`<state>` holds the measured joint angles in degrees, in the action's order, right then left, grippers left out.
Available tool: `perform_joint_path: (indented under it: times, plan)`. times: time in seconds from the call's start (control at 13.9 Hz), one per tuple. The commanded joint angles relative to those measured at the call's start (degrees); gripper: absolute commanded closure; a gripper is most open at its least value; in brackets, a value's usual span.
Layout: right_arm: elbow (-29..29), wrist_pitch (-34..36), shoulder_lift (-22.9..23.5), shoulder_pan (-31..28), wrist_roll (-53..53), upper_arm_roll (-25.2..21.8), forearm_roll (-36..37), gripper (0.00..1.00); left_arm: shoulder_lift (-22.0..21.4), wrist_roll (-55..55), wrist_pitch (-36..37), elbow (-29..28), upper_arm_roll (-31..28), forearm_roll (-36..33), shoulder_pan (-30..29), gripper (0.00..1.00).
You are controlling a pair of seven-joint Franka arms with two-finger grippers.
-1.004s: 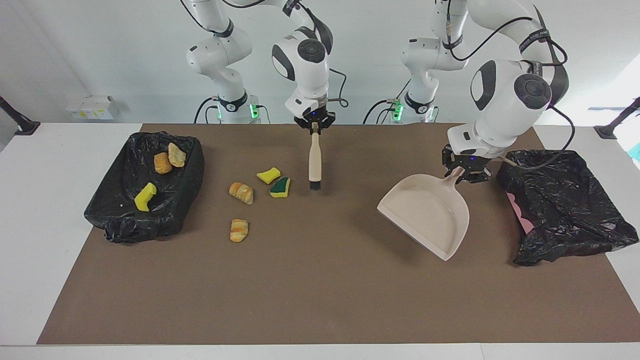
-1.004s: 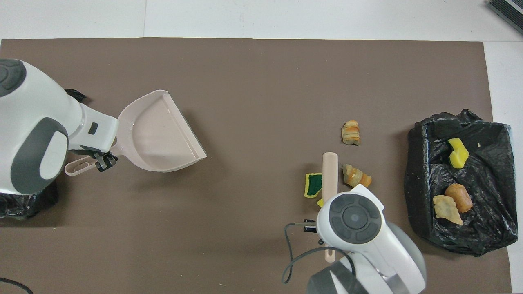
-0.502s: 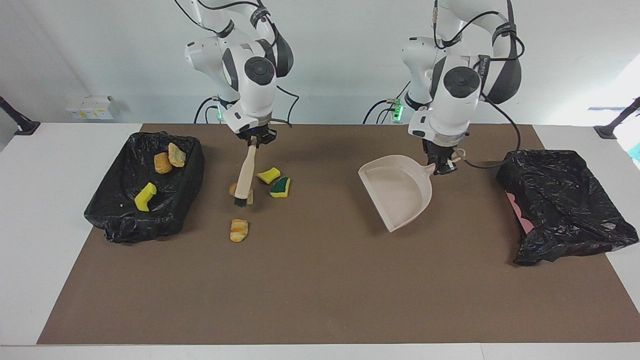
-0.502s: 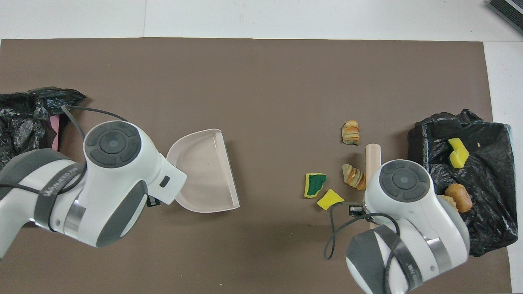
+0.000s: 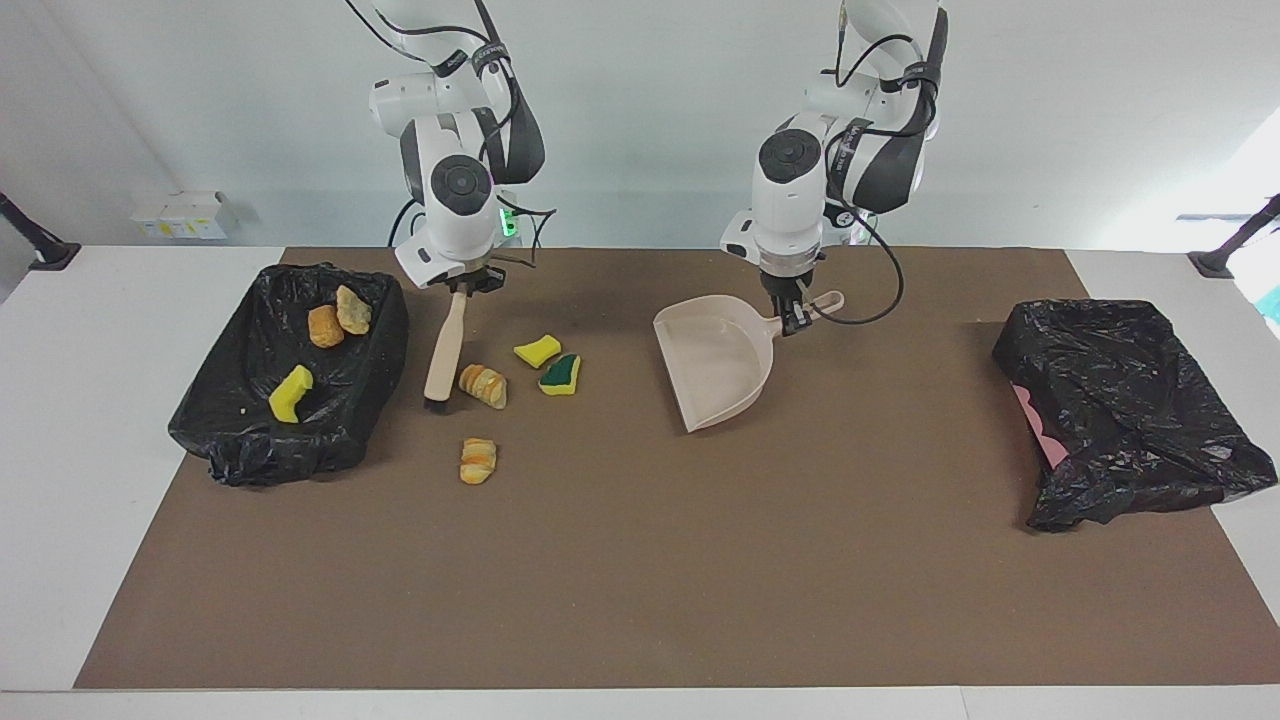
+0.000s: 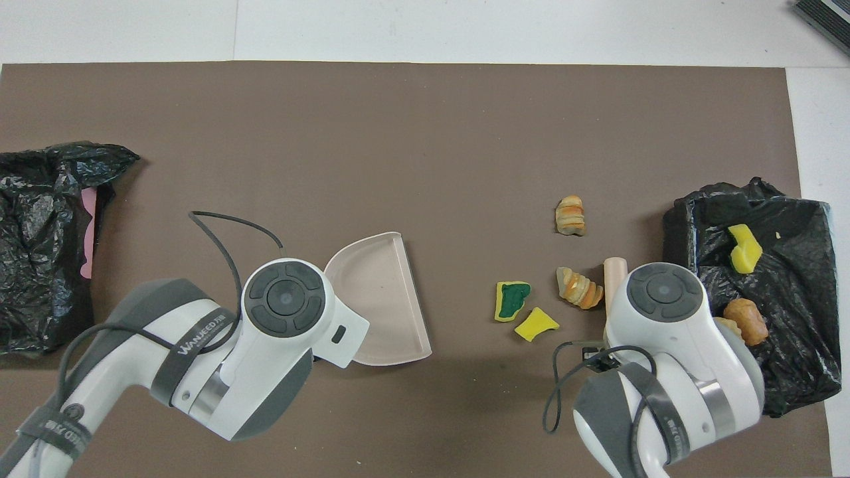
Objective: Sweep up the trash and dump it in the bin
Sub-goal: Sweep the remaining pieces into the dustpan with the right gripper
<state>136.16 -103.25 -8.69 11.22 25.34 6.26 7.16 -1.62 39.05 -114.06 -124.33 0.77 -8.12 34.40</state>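
While a brown mat (image 5: 640, 560) covers the white table (image 5: 70, 450) before a pale wall, the right gripper (image 5: 462, 287) clamps a brush (image 5: 443, 350) and the left gripper (image 5: 793, 318) clamps a dustpan (image 5: 712, 365).

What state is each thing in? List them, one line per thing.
Brush: held by the right gripper, bristles down beside a bread chunk.
Dustpan: held by its handle in the left gripper, empty.
Bin at the right arm's end: open, three scraps inside.
Black bag at the left arm's end: crumpled.
Four scraps: loose on the mat.
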Motion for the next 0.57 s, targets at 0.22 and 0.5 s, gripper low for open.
perform_joint_path:
  times: [0.22, 0.5]
  plan:
    - [-0.1, -8.19, 6.21, 9.5, -1.61, 0.24, -7.06, 1.0, 0.48, -3.72, -3.53, -1.8, -0.86, 0.38, 4.53, 1.0]
    - [-2.73, -10.49, 7.28, 18.29, -3.44, 0.24, -16.29, 1.0, 1.36, -7.22, -5.2, -3.03, -0.86, 0.47, 6.91, 1.0]
